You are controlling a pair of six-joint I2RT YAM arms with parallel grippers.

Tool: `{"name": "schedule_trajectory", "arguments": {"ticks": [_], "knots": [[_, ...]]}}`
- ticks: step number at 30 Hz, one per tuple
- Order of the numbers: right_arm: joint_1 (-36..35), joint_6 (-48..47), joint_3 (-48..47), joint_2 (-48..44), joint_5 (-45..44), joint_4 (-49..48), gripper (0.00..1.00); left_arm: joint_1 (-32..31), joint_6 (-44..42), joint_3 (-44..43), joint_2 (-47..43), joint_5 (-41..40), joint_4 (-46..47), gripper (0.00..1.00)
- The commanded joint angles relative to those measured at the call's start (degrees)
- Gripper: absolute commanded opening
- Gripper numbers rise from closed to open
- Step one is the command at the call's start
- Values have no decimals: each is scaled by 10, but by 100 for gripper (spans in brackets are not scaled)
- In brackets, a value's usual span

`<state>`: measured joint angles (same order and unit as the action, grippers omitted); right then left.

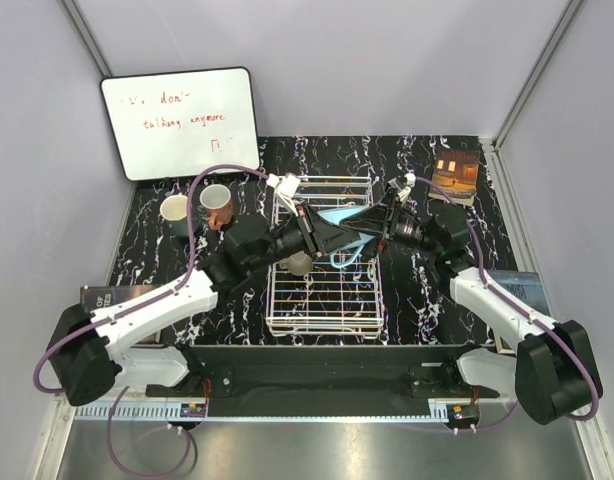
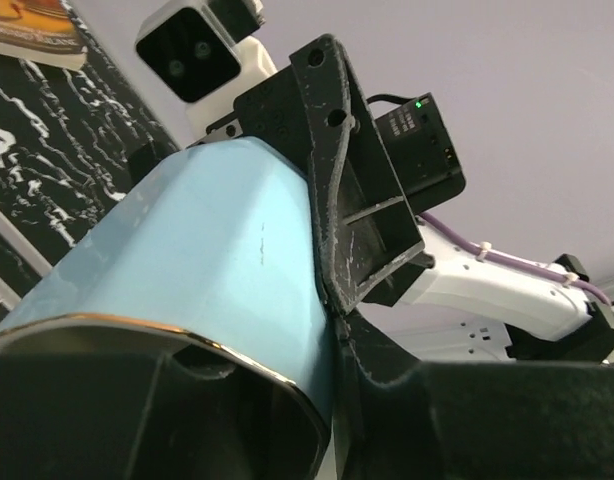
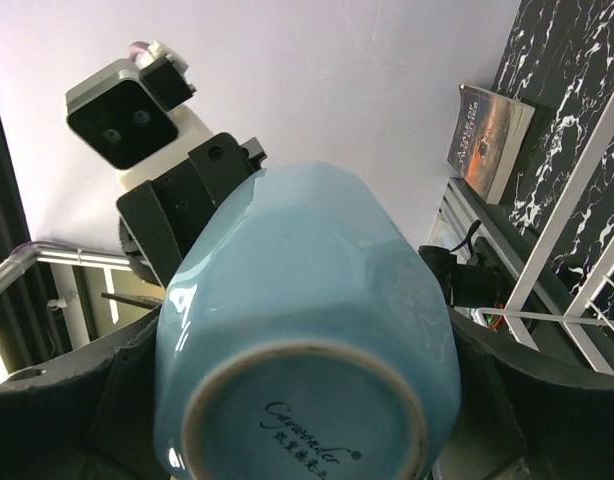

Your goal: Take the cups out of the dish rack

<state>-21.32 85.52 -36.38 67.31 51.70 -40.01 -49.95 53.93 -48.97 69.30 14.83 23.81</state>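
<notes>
- Top external view: the two arms meet above the middle of the rack (image 1: pixel 322 300), which sits on the black marbled worktop (image 1: pixel 412 300).
- The blue mug (image 1: pixel 339 216) is held in the air over the far half of the rack, lying on its side between the two hands.
- The left hand (image 1: pixel 327 236) reaches in from the left and is at the mug's open end. In the left wrist view its dark fingers sit at the gold-edged rim and appear clamped on the wall there.
- The right hand (image 1: pixel 379 228) comes in from the right and is clenched on the blue mug. In the left wrist view one of its fingers (image 2: pixel 342 200) lies flat along the mug's side. In the right wrist view its two fingers flank the base, which faces that camera and shows printed lettering.
- A brownish mug (image 1: pixel 297 263) shows in the rack under the left arm, mostly hidden.
- Two mugs stand upright on the worktop left of the rack, near each other: a grey mug (image 1: pixel 174 209) and a reddish mug (image 1: pixel 218 203), both pale inside.
- A whiteboard (image 1: pixel 179 122) with red writing leans against the back wall, and a book (image 1: pixel 455 170) lies at the far right corner.
</notes>
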Motion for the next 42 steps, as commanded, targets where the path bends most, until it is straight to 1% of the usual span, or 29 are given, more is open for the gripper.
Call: {"name": "schedule_trajectory", "arguments": {"ticks": [1, 2, 3, 4, 5, 8, 11, 16, 20, 24, 27, 30, 31, 32, 34, 37, 40, 42], "knots": [[-10, -110, -55, -33, -4, 38, 82, -14, -90, -63, -24, -106, -227, 0], [-9, -115, -58, -33, -10, 57, 89, -14, -114, -71, -27, -134, -253, 0], [-10, -125, -60, -33, -13, 68, 98, -14, -125, -81, -29, -146, -288, 0], [-10, -131, -66, -33, -15, 78, 100, -14, -134, -84, -30, -164, -300, 0], [-9, -140, -70, -35, -22, 111, 100, -14, -148, -86, -34, -170, -308, 0], [-10, -177, -86, -39, -32, 154, 100, -14, -161, -81, -55, -186, -320, 0], [-10, -184, -93, -39, -32, 161, 100, -14, -161, -70, -74, -203, -316, 0], [-10, -207, -109, -46, -58, 209, 100, -14, -161, -68, -96, -226, -319, 0], [-10, -224, -113, -52, -73, 223, 100, -14, -160, -77, -101, -263, -355, 0], [-10, -240, -123, -55, -85, 249, 100, -14, -163, -76, -112, -273, -359, 0], [-10, -267, -134, -62, -112, 291, 100, -14, -168, -88, -114, -286, -375, 0], [-10, -314, -152, -80, -164, 358, 100, -14, -180, -117, -106, -312, -417, 0], [-10, -326, -158, -85, -190, 395, 100, -15, -189, -127, -103, -329, -430, 0], [-10, -346, -163, -87, -199, 417, 100, -14, -195, -136, -103, -336, -453, 0], [-9, -359, -168, -87, -210, 440, 100, -14, -216, -147, -101, -353, -464, 0], [-10, -362, -163, -81, -213, 444, 100, -13, -231, -149, -97, -350, -466, 0], [-9, -361, -162, -75, -214, 444, 100, -13, -221, -151, -86, -343, -464, 0], [-10, -366, -163, -72, -215, 445, 100, -13, -216, -153, -81, -356, -467, 0]]}}
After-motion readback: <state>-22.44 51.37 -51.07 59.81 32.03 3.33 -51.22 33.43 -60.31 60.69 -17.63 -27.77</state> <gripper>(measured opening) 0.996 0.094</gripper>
